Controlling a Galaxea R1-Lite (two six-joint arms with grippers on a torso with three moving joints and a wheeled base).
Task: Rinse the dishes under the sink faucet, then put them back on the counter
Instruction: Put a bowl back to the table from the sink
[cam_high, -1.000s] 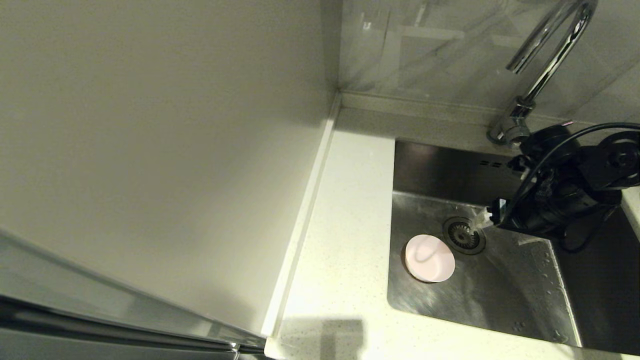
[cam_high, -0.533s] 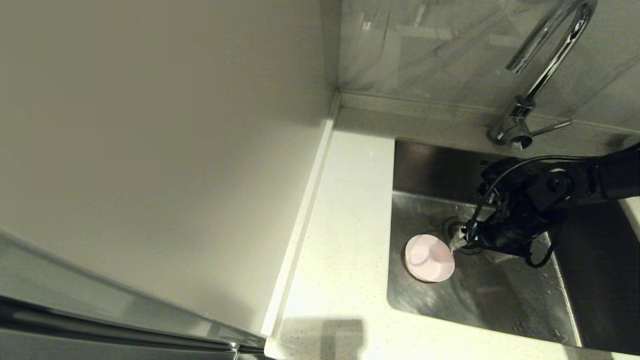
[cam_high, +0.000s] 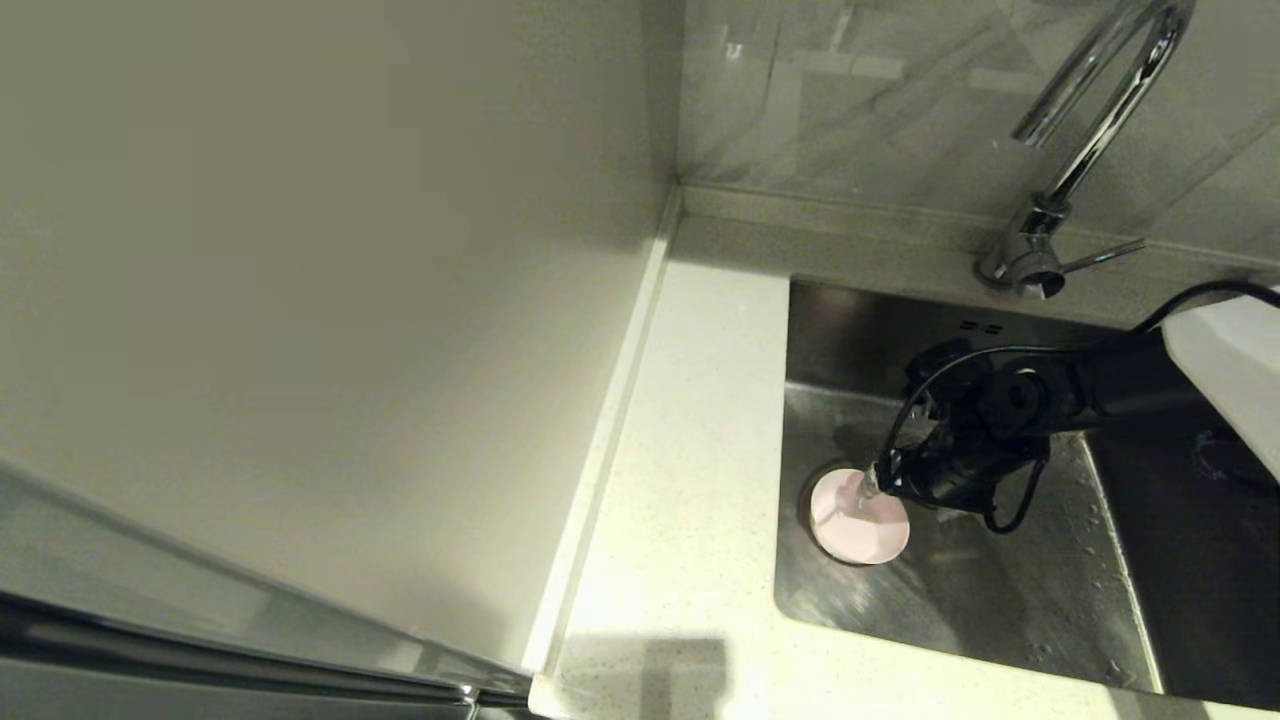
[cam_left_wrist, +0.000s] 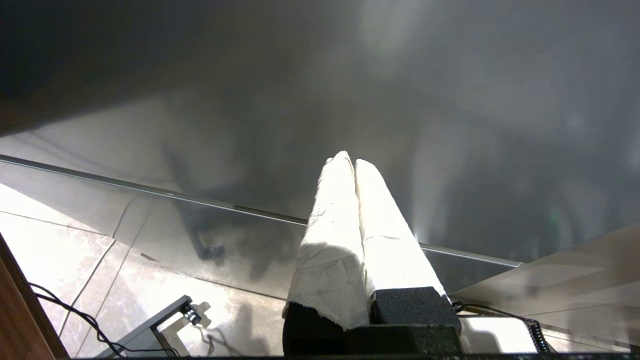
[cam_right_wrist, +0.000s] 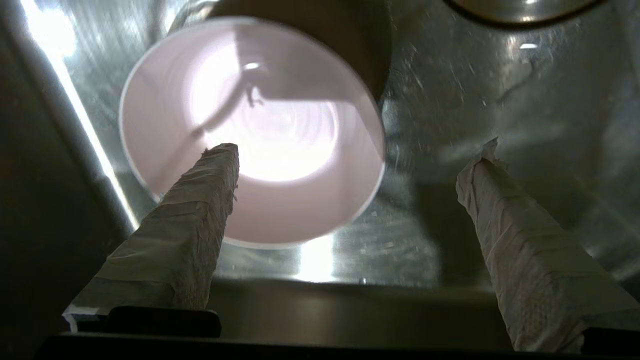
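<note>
Now right gripper (cam_right_wrist: 350, 150) wide over pink bowl (cam_right_wrist: 260, 130)

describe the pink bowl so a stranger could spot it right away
Look into the square stainless steel sink set in the off-white speckled counter. Near its left wall, beside the round drain, stands a small pale pink round bowl, upright. It is the only pink thing among grey steel, with the right gripper open over its rim.

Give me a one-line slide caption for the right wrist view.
Right gripper open over the sink floor, one of its fingers inside the pink bowl's rim, the other outside.
</note>
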